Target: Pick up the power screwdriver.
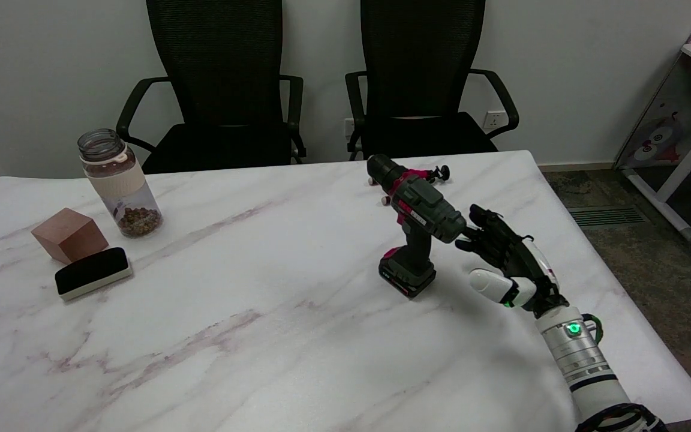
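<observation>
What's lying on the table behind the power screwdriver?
Behind the power screwdriver lies a small red-and-black object with round ends, near the table far edge. The tool covers part of it, so I cannot identify it.

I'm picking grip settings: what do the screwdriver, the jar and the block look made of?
Screwdriver: probably hard matte plastic, dark green-grey with red accents, moulded look.
Jar: likely clear glass or plastic, since the brown contents show through; a matte cream band wraps its middle.
Block: evenly pinkish-brown, matte, no visible grain; wood or foam, can't tell.
</observation>
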You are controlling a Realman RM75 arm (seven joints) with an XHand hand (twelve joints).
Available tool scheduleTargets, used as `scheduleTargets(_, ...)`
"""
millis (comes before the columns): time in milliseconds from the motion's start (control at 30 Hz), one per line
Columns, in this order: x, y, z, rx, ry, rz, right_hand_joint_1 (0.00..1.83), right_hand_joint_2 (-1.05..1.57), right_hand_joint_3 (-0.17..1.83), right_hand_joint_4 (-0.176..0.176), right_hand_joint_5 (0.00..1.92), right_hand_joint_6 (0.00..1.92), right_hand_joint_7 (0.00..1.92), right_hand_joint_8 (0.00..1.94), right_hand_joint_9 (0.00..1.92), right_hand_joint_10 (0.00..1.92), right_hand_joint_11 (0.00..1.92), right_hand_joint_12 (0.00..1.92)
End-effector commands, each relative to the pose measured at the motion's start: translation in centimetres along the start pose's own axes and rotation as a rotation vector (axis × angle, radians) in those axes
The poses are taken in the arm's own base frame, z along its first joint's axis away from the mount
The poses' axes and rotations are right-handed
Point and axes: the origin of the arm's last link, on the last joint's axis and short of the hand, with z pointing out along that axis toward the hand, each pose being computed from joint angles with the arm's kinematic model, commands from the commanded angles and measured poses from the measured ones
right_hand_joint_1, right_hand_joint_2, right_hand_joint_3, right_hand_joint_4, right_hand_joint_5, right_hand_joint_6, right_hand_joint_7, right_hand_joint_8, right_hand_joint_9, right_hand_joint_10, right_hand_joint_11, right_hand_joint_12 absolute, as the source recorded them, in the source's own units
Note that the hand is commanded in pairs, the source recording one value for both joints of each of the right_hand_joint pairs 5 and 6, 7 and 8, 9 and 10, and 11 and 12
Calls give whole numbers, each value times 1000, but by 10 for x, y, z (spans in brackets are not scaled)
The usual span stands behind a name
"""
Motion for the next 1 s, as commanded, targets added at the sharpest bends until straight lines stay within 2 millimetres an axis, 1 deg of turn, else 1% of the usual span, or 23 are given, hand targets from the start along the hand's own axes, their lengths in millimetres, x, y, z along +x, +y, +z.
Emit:
scheduleTargets(33,-30,16,6,-21,23,-1,859,-33,701,-5,153,153,153,153,341,341,477,477)
scheduleTargets(167,-32,14,11,-6,26,-27,858,-29,686,-3,107,107,107,107,329,329,464,464)
scheduleTargets(333,-35,11,22,16,39,-58,855,-28,676,5,0,0,0,0,306,306,433,433)
scheduleTargets(567,-43,13,34,32,37,-65,848,-28,684,6,0,0,0,0,292,292,416,416)
scheduleTargets(1000,-58,17,45,32,28,-44,836,-18,676,6,0,0,0,0,284,284,409,409)
